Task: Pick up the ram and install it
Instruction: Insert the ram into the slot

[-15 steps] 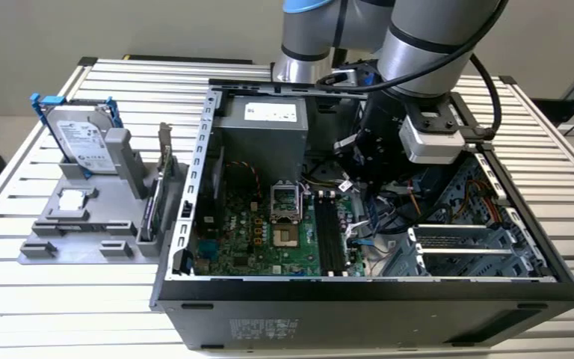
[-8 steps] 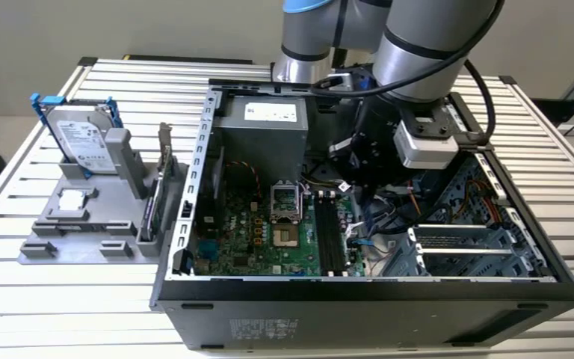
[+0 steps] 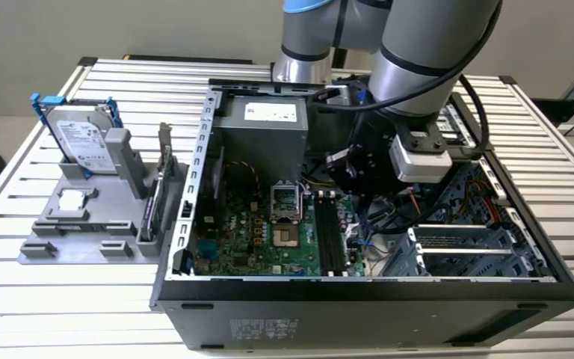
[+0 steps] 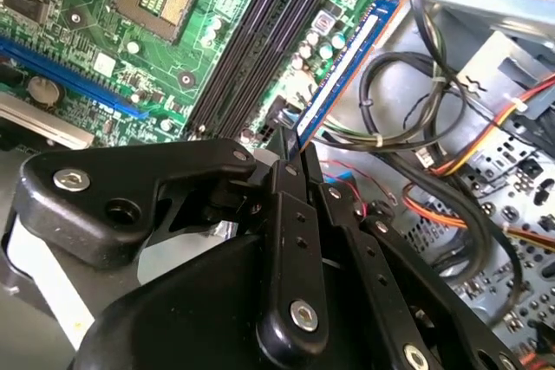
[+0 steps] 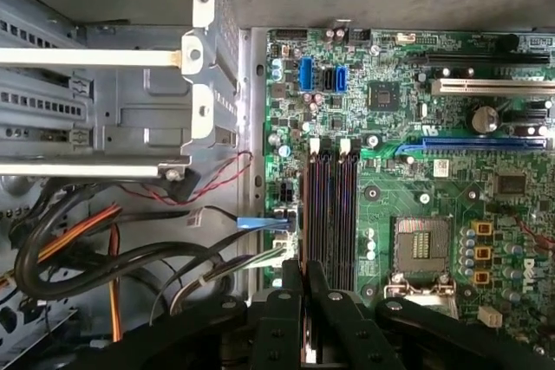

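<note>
The end effector point(image 4: 290, 158) is pinching the ram point(image 4: 342, 62) edge-on between narrowly closed fingers, holding it inside the open computer case point(image 3: 367, 288). In the second wrist view the ram is reaching out from the fingertips over the edge of the green motherboard point(image 4: 156, 67), just beside the black memory slots point(image 4: 251, 49) and roughly parallel to them. Loose cables point(image 4: 408, 119) are lying close on its other side. The case is sitting on a slatted desk point(image 3: 28, 299), with a hard drive point(image 3: 83, 138) standing in a grey holder well apart. Likely risk: the stick appears offset from the slots, so pressing down misaligned could jam it or snag cables.
</note>
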